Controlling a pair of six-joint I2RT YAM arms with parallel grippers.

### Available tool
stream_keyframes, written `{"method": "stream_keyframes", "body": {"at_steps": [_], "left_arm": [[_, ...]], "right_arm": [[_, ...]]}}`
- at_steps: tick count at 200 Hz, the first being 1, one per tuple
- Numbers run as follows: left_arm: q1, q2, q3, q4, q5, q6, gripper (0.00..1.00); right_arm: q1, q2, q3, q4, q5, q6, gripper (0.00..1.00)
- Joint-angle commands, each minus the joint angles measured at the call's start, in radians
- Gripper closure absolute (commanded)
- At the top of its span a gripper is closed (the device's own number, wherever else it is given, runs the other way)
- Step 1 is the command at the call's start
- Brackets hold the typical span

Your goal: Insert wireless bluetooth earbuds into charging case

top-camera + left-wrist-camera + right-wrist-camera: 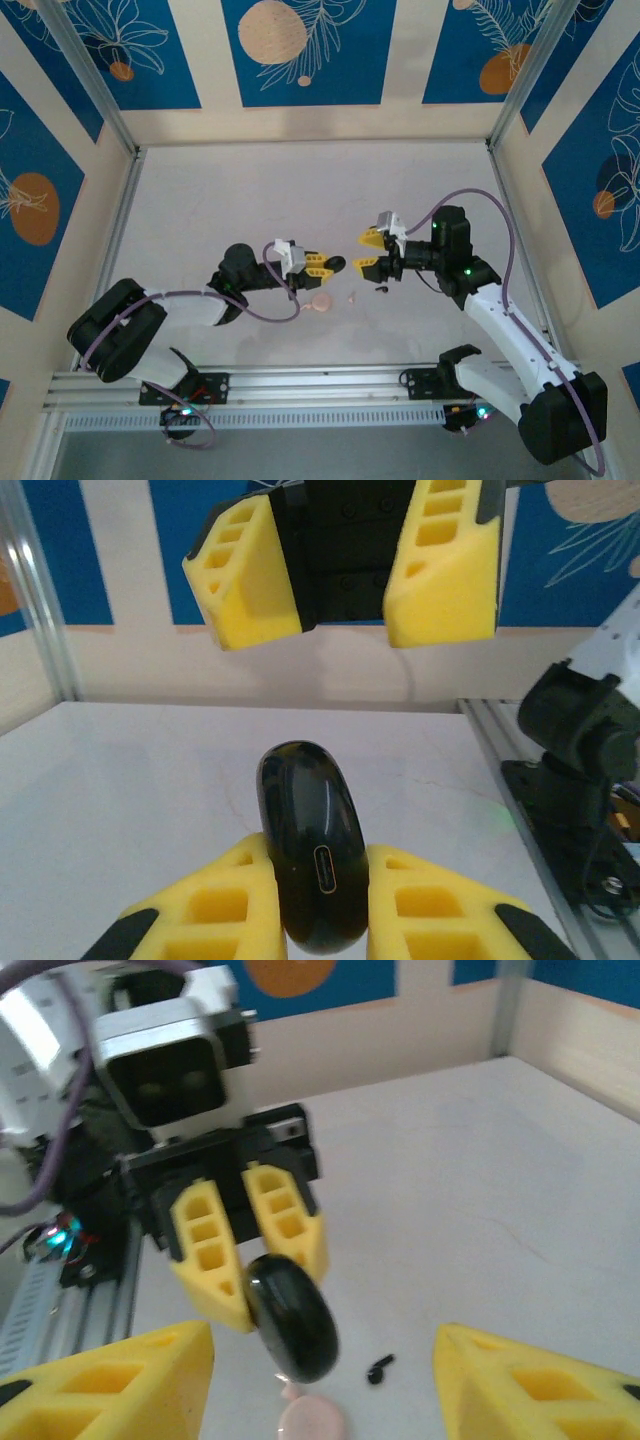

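Observation:
My left gripper (325, 265) is shut on a glossy black round charging case (337, 264), held edge-on above the table. In the left wrist view the case (312, 850) sits pinched between the yellow fingers (200, 910), its charging port facing the camera. My right gripper (368, 251) stands open just to the right, facing the case, with nothing between its fingers (110, 1380). A tiny black earbud (379, 1368) lies on the table below, seen from above as well (381, 289). A pale pink earbud (352, 296) lies beside a round pink case (320, 303).
The white table (300, 190) is walled by blue-patterned panels. An aluminium rail (320, 385) runs along the near edge by both arm bases. In the right wrist view the pink case (312, 1422) lies directly beneath the held black case (292, 1318).

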Motion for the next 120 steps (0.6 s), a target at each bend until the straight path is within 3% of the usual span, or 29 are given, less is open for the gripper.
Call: {"method": "stream_keyframes", "body": {"at_steps": [1, 44, 120], "left_arm": [[0.010, 0.000, 0.027, 0.012, 0.095, 0.029, 0.85], [0.010, -0.020, 0.027, -0.003, 0.113, 0.049, 0.85], [0.010, -0.048, 0.013, 0.042, 0.111, 0.038, 0.85]], "right_arm": [[-0.001, 0.038, 0.047, -0.125, -0.153, -0.248, 0.46], [0.061, 0.142, 0.119, -0.220, -0.122, -0.347, 0.49], [0.106, 0.247, 0.178, -0.273, -0.109, -0.390, 0.59]]}}
